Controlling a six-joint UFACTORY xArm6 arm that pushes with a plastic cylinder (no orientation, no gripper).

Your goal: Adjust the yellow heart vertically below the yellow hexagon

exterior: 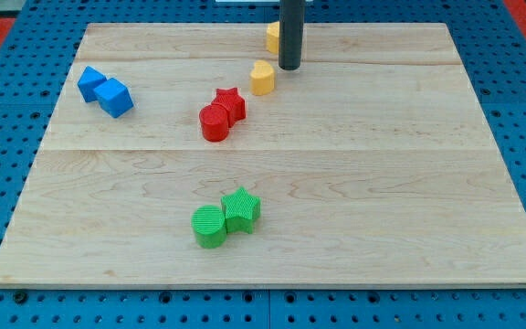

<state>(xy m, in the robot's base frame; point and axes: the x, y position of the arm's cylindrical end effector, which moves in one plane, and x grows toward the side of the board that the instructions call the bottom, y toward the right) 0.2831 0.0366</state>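
Note:
The yellow heart lies near the view's top centre of the wooden board. The yellow hexagon sits just above it and slightly right, partly hidden behind the dark rod. My tip rests on the board just right of the heart and below the hexagon, with a small gap between it and the heart.
A red star touches a red cylinder below-left of the heart. Two blue blocks lie at the view's left. A green star and a green cylinder sit together near the bottom centre.

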